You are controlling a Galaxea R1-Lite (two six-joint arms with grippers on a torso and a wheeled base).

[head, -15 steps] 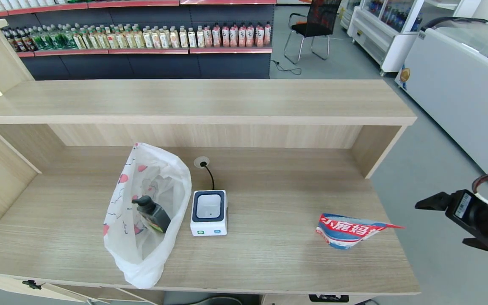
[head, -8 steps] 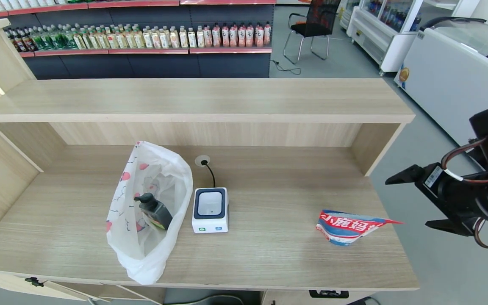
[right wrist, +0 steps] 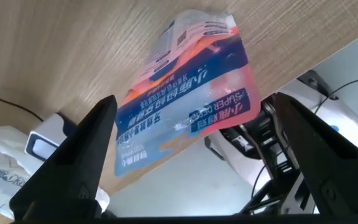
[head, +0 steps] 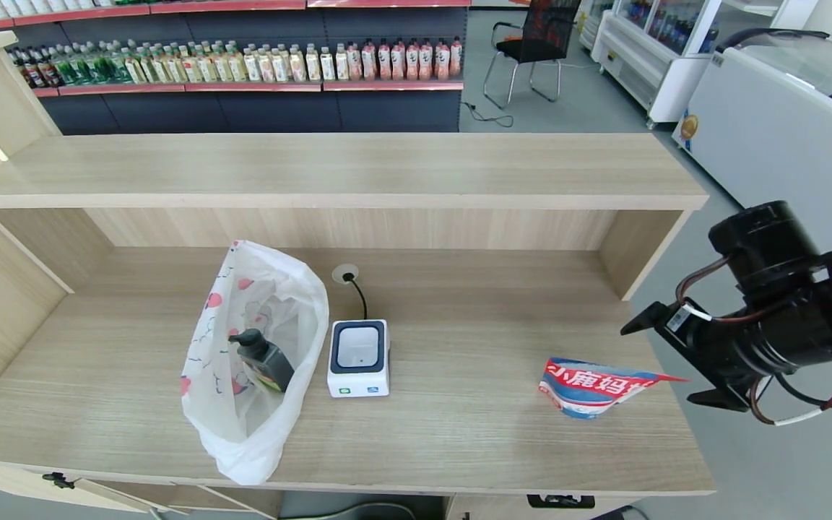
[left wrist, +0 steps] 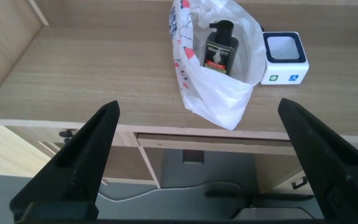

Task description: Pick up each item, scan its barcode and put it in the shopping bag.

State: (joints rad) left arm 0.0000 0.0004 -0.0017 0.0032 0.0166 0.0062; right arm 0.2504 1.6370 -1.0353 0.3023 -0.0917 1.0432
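Wood of a pale grain covers the table point(head: 474, 440) in front of me, with a raised ledge along its far side. On its left half lies the shopping bag point(head: 243, 433), thin white plastic with red and dark marks, its mouth gaping wide and facing up and away from me.

My right hand point(head: 664, 364) hangs just past the table's right edge, a little above the top. Its two black fingers are spread wide with nothing between them. It points in toward the table, close to the pouch but not touching it as far as I can see. My left hand point(left wrist: 199, 104) is out in front of the table's near edge, well apart from everything on it. Its fingers are also spread wide and empty, and it faces the bag's mouth.

Near the table's right end lies the pouch point(head: 586, 390), red, white and blue and flat on its side. One pointed top corner sticks out over the right edge toward my right hand.

Just right of the bag stands the scanner point(head: 358, 361), a small white box with a dark-framed window on top. Inside the bag a dark pump bottle point(head: 268, 365) leans with its nozzle toward the far side. A thin black cord point(head: 358, 296) runs from the back of the scanner to a round hole in the table.
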